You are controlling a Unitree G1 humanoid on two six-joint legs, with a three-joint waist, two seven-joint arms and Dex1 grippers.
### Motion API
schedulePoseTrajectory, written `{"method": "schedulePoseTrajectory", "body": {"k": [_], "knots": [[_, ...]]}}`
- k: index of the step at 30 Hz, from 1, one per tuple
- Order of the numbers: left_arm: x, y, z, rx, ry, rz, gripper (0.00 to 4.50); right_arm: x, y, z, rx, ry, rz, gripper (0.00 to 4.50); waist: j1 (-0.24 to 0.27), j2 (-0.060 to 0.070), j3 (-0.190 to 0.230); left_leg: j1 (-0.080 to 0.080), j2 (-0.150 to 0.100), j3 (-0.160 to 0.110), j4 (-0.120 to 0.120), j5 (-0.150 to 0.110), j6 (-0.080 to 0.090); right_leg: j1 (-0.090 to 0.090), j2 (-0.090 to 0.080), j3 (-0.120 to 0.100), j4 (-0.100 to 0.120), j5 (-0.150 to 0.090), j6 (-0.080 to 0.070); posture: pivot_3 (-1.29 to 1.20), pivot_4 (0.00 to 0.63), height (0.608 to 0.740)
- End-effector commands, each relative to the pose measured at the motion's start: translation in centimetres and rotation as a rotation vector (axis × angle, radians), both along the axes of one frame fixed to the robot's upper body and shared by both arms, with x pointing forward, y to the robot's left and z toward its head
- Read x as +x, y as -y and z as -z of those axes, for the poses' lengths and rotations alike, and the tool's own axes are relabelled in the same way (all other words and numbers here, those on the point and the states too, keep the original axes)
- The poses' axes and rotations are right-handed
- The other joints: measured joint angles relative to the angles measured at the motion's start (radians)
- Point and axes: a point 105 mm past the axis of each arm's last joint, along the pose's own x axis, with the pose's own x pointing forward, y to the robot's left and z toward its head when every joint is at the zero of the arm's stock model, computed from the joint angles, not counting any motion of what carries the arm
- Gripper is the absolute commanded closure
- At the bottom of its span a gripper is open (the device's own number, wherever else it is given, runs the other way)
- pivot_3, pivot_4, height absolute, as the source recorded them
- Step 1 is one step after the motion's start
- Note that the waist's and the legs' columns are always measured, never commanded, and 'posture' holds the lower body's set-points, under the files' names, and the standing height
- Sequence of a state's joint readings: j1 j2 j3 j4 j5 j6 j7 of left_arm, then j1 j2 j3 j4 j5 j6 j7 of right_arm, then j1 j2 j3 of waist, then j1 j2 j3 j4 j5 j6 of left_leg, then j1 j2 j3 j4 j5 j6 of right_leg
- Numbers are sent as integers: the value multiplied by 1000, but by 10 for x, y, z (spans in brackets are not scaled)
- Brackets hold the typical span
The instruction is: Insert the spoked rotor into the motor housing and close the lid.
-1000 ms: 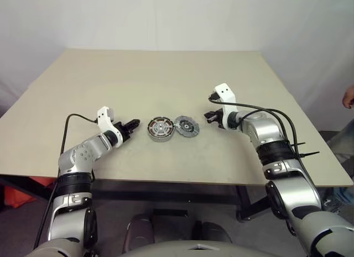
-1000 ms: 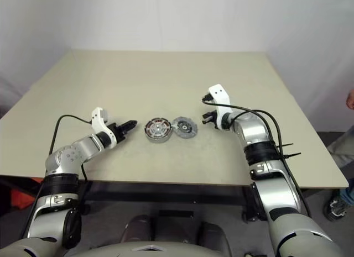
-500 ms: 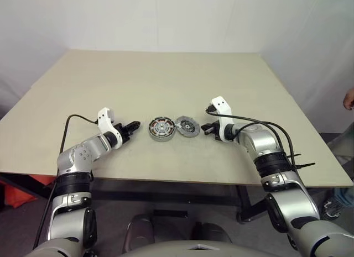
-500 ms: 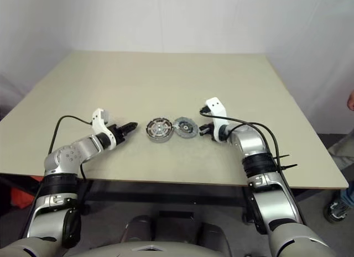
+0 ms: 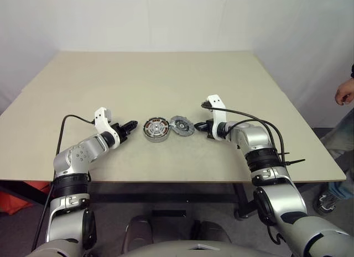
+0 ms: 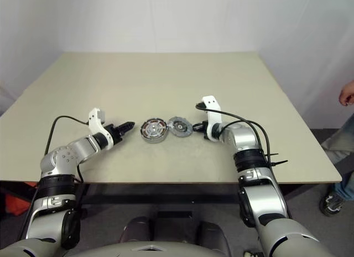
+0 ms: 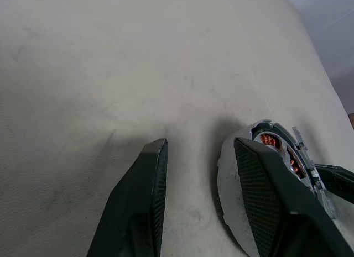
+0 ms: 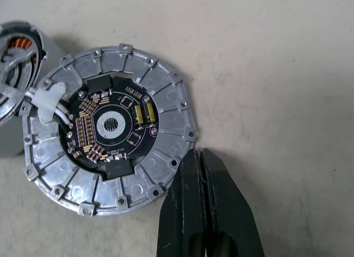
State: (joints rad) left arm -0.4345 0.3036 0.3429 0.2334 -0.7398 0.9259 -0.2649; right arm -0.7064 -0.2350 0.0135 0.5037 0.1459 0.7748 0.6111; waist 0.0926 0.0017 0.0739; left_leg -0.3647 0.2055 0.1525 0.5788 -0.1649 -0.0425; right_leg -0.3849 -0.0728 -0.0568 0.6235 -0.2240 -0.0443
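On a beige table (image 5: 166, 80), white walls (image 5: 166, 19) behind, person's hand (image 5: 344, 92) at right

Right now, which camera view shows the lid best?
The right wrist view: the lid lies there large, face up, with its notched rim and dark circuit centre clear, beside the shut right gripper. Both eye views show it small, next to the motor housing. The left wrist view gives barely its edge.

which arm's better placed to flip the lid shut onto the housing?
Right, probably. The right gripper, fingers shut, sits at the lid's rim on the side away from the motor housing, so it can lift or push that edge over. The left gripper, open, is beside the housing, suited to bracing it.
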Motion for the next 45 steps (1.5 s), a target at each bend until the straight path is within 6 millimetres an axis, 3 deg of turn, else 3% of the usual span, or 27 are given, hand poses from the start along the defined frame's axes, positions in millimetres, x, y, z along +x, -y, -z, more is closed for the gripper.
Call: {"method": "schedulePoseTrajectory", "body": {"k": [1,14,16,18,22,27,31,38,45], "knots": [[3,1,-12,4,48,-4,2475,7,-15,-23,82,36,-22,4482,0,0,0,0,0,0,0,0,0,0,0,0,0,0,0,0,0,740],[4,3,-7,-3,32,2,2475,13,-21,-52,218,29,25,4482,10,0,0,-3,-1,0,0,0,0,-1,0,0,-1,0,0,0,0,740],[4,4,-6,-4,29,4,2475,17,-12,-60,330,-53,131,4482,9,0,0,-3,-1,0,0,0,0,-1,0,0,-1,0,0,0,0,740],[4,4,-4,-7,23,5,2475,25,8,-65,514,-211,354,4482,8,1,1,-3,-1,0,0,0,0,-2,0,0,0,0,0,0,0,740],[2,5,-1,-7,11,8,2475,12,25,-60,606,-383,512,4482,12,1,0,-3,-1,0,-1,0,-1,-2,0,0,0,0,0,0,0,740],[-1,4,3,-7,-2,12,2475,-23,15,-48,635,-502,555,4482,8,3,0,-3,-1,-1,-5,1,-2,-5,0,0,0,0,1,0,0,740],[-2,6,4,-4,-8,19,2475,-40,20,-24,604,-546,654,4482,21,4,0,-4,-3,0,-7,2,-4,-5,-1,1,-1,-3,10,0,0,740],[-2,7,5,1,-15,34,2475,-50,35,-16,574,-549,731,4482,27,6,-1,-2,-3,0,-10,5,-9,-6,-1,1,-2,-2,14,0,0,740],[-2,8,5,2,-17,39,2475,-52,23,-18,591,-561,676,4482,31,8,-2,-2,-4,0,-14,7,-12,-6,-1,1,-3,-2,15,0,0,740]]}}
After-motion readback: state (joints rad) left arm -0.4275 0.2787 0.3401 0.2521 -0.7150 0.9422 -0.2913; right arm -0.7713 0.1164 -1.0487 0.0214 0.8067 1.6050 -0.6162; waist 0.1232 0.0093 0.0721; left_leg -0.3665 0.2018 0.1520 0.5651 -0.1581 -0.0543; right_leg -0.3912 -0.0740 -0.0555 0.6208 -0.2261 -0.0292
